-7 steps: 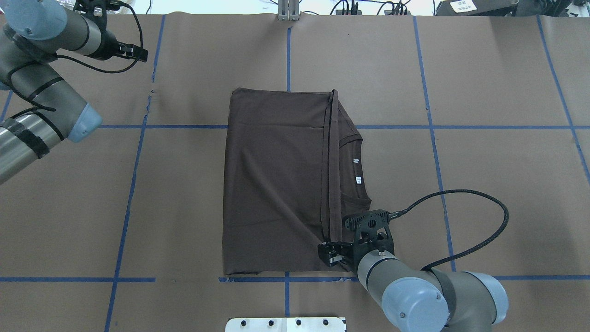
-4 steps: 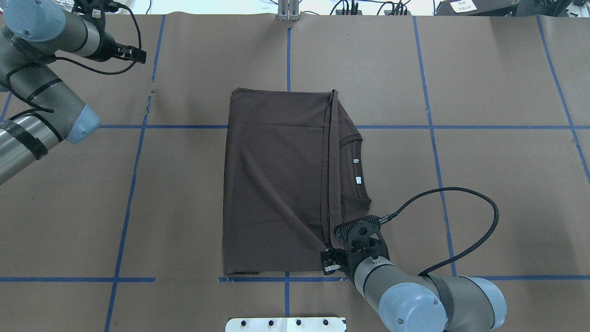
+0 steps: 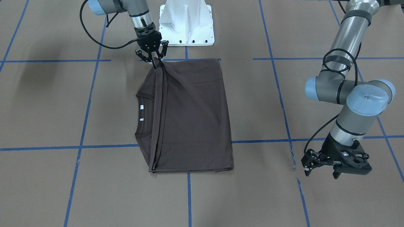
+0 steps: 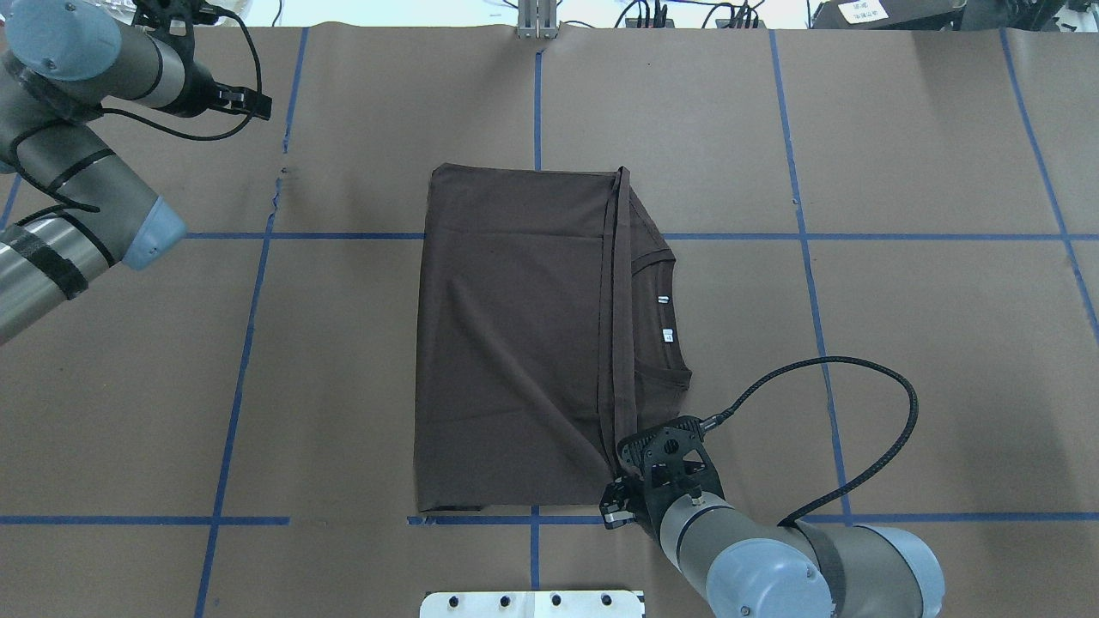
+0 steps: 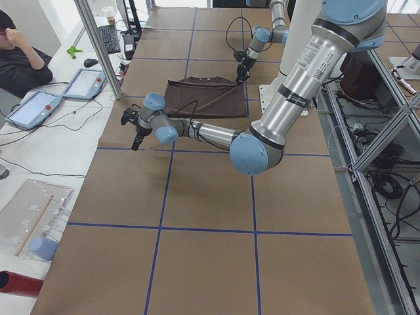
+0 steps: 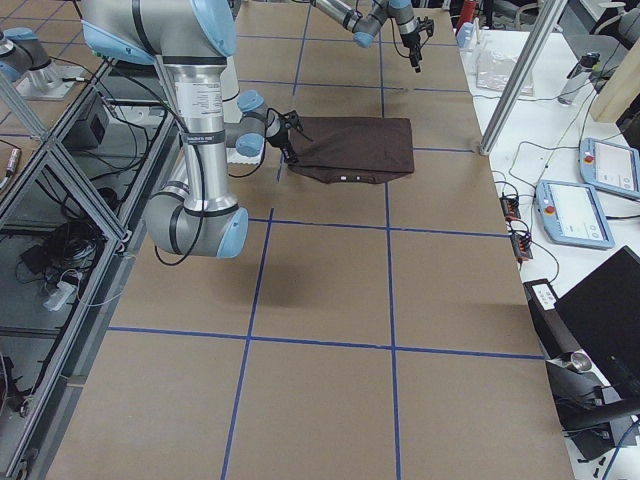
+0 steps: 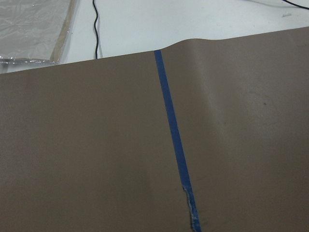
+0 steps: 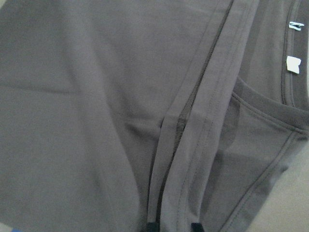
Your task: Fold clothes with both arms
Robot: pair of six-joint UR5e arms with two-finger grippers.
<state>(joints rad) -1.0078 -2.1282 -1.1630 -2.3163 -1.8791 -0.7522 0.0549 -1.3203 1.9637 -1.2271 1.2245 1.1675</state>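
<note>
T-shirt [image 4: 515,343] lies folded into a rectangle in the middle of the table [image 4: 901,300], over the crossing blue tape lines [image 4: 798,129]. A doubled hem band [image 4: 611,300] runs from far to near along the right part of the fold. Right of that band the collar [image 4: 678,365] and two white tags [image 4: 667,336] lie uncovered. The right arm [image 4: 773,558] reaches in from the near right. Its jaws are closing on the near end of the hem band, at the shirt's near-right corner, and creases in the cloth run slantwise toward that grip. In the right wrist view the two fingertips [image 8: 152,226] sit at either side of the band. The left arm [image 4: 86,206] is at the far left, well apart from the shirt. Its jaws stand apart over bare table and hold nothing.
</note>
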